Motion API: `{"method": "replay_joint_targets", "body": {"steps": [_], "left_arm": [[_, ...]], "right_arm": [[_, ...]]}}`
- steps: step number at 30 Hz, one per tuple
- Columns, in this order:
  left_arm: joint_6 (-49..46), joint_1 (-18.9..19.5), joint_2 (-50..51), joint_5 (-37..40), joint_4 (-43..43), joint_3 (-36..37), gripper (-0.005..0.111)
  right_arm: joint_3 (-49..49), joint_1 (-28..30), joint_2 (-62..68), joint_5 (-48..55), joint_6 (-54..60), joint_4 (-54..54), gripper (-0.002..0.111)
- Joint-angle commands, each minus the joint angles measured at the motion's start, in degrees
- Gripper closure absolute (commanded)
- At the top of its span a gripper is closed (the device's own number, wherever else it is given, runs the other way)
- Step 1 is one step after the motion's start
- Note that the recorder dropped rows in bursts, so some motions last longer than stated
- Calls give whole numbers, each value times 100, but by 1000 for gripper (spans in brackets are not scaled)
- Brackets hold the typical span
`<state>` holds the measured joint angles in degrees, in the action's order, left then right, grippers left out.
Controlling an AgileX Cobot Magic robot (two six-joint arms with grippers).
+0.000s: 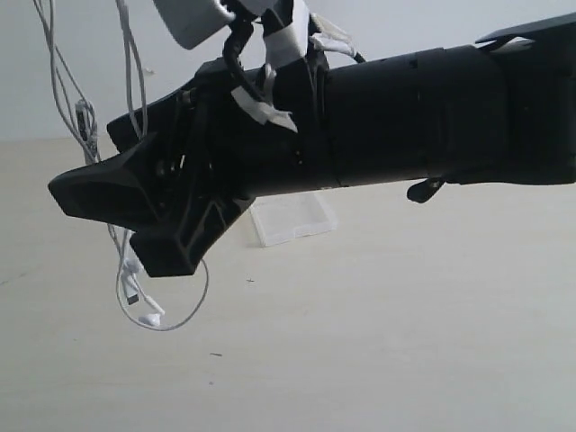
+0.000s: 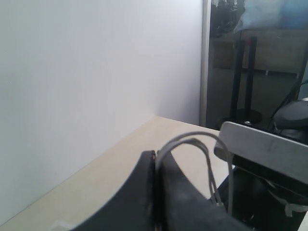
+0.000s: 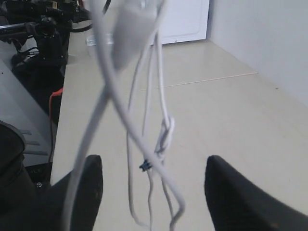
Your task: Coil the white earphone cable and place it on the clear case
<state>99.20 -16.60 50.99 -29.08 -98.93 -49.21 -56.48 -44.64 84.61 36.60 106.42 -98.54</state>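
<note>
The right hand [image 1: 108, 229] and its thick black arm [image 1: 405, 117] stretched across above the desk [image 1: 405, 360], in front of the clear case [image 1: 292, 216]. Hanging strands of the white earphone cable [image 3: 144, 120] crowded the gap between that hand's spread fingers [image 3: 231, 192]. The desk's near stretch offered open room.

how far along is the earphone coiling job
Done: the left gripper pinches the white earphone cable, lifted in loose loops. In hand: the right gripper stands open around the hanging strands. Left: a tidy coil, and setting it on the clear case, lying on the table, no cable on what shows.
</note>
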Motion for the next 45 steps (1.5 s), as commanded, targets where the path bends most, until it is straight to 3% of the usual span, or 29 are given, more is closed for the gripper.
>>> {"method": "replay_joint_targets", "body": {"steps": [1, 5, 15, 32, 40, 45], "left_arm": [[35, 18, -40, -41, 9, -45, 107], [72, 18, -40, -41, 10, -45, 107], [84, 18, -40, -41, 10, -45, 107], [96, 18, -40, -41, 10, -45, 107], [96, 18, -40, -41, 10, -45, 107], [96, 18, -40, -41, -1, -45, 107]], "right_arm": [[17, -4, 146, 172, 157, -141, 52], [17, -4, 213, 106, 157, -141, 52], [17, -4, 213, 106, 157, -141, 74], [17, -4, 296, 128, 157, -141, 75], [17, -4, 417, 258, 168, -141, 105], [17, -4, 417, 216, 158, -141, 105]]}}
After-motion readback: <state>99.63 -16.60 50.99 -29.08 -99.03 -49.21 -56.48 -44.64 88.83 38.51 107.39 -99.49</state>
